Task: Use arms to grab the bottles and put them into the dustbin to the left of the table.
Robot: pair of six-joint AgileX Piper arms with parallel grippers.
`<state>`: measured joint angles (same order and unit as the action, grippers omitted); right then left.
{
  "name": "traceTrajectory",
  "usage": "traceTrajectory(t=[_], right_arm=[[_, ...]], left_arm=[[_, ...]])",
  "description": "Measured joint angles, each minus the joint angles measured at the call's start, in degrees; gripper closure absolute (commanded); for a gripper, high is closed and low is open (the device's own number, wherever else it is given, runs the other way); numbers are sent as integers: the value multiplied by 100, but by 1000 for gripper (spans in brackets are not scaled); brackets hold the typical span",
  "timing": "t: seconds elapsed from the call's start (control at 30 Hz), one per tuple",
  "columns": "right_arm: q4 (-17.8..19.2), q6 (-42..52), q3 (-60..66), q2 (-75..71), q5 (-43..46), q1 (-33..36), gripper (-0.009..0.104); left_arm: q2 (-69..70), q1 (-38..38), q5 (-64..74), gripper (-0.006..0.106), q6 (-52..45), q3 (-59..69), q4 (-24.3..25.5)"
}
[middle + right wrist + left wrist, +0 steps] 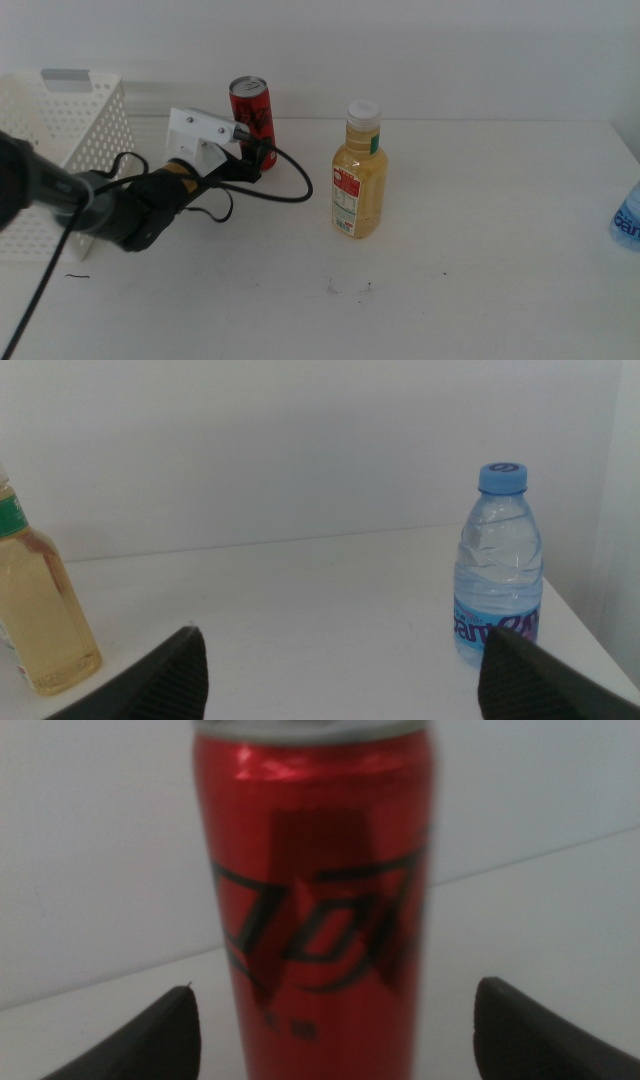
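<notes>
With the left pincer (330, 1020) spread wide astride the red can (315, 870), seemingly untouched, jaws should be centred and closed squarely before it is lifted binward.

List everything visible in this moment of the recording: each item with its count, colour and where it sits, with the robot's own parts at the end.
soda can: one, red with black lettering, upright at the table's back, just right of the dustbin.
juice bottle: one, yellow with white cap, upright near the table's middle.
water bottle: one, clear with blue cap and label, upright at the table's far right edge.
dustbin: one, white, perforated, grey strip at the rim, at the left side.
table: one, white, a few dark specks.
left gripper: black, fingers open either side of the soda can, not touching it.
right gripper: black, fingers open, facing the water bottle, holding nothing.
</notes>
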<state>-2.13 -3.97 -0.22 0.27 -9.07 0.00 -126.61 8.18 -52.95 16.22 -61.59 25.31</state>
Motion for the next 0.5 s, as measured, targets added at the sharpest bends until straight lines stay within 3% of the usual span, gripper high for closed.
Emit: traceTrajectory(t=[0.4,0.5], right_arm=[[0,0,0,0,0,0,5],[0,0,0,0,0,0,5]], left_arm=[[-815,95,459,7,373,-1298,-13],[-815,95,516,14,387,-1324,-25]])
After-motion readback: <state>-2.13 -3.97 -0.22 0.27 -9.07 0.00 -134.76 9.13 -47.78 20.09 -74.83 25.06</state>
